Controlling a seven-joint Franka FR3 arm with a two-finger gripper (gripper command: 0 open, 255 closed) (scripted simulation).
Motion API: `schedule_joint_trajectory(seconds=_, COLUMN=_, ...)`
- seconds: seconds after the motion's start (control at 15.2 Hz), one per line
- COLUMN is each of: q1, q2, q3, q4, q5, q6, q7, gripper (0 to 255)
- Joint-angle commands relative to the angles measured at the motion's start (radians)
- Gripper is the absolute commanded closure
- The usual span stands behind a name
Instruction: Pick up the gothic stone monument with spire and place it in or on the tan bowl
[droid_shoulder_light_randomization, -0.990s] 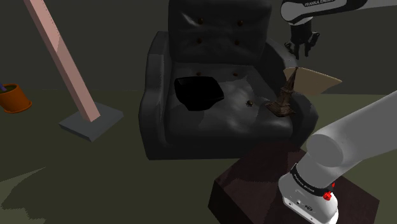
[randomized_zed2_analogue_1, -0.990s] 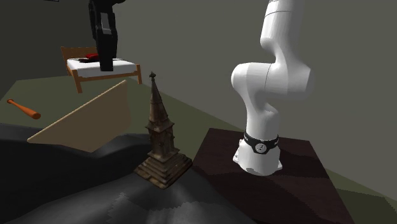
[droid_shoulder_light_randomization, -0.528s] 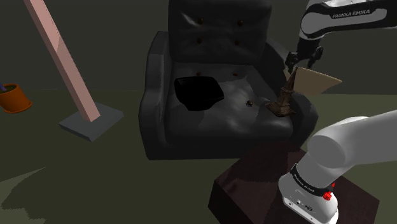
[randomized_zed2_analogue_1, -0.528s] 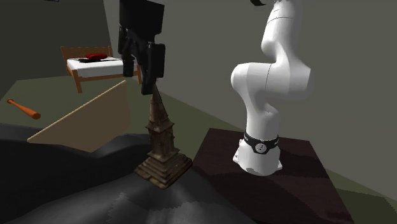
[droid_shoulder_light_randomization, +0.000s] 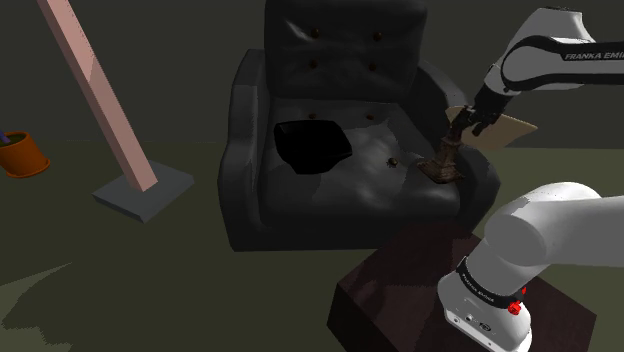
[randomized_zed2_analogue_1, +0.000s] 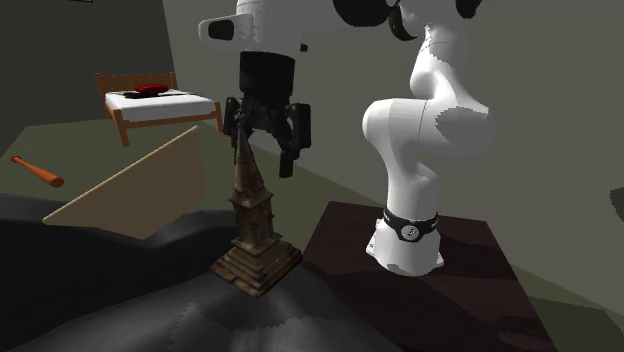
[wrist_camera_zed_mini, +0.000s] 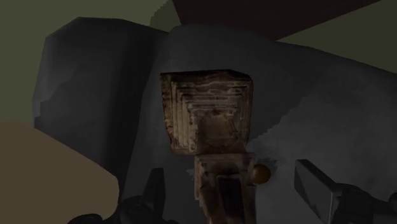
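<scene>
Jaws astride the spire
Apart, nothing clamped, they flank the tip of the upright monument (randomized_zed2_analogue_1: 251, 215), ready to grip; the tan bowl (randomized_zed2_analogue_1: 140, 195) sits just beside.

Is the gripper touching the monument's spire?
Apart. In the wrist view the monument stands between the open gripper's fingers, with a clear gap on each side.

The monument (droid_shoulder_light_randomization: 445, 162) stands at the seat's front corner, at the shoulder view's right, on the armchair (droid_shoulder_light_randomization: 330, 60), bowl (droid_shoulder_light_randomization: 507, 128) just behind it, gripper (randomized_zed2_analogue_1: 262, 152) fingers either side of its spire, stand (droid_shoulder_light_randomization: 400, 290) before the chair
</scene>
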Motion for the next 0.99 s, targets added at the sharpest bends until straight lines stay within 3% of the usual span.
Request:
schedule_joint_trajectory(seconds=0.0, q1=0.002, q2=0.007, q3=-0.016, q4=-0.022, q5=-0.005, q6=0.032, q7=-0.007, gripper=0)
schedule_joint_trajectory(seconds=0.26, q1=0.004, q2=0.044, q3=-0.044, q4=-0.061, q5=-0.024, q6=0.109, q7=-0.004, gripper=0)
schedule_joint_trajectory(seconds=0.79, q1=0.004, q2=0.044, q3=-0.044, q4=-0.06, q5=-0.024, q6=0.108, q7=-0.004, gripper=0)
schedule_joint_trajectory(seconds=0.86, q1=0.004, q2=0.044, q3=-0.044, q4=-0.06, q5=-0.024, q6=0.108, q7=-0.004, gripper=255)
schedule_joint_trajectory(seconds=0.92, q1=0.004, q2=0.044, q3=-0.044, q4=-0.06, q5=-0.024, q6=0.108, q7=-0.004, gripper=255)
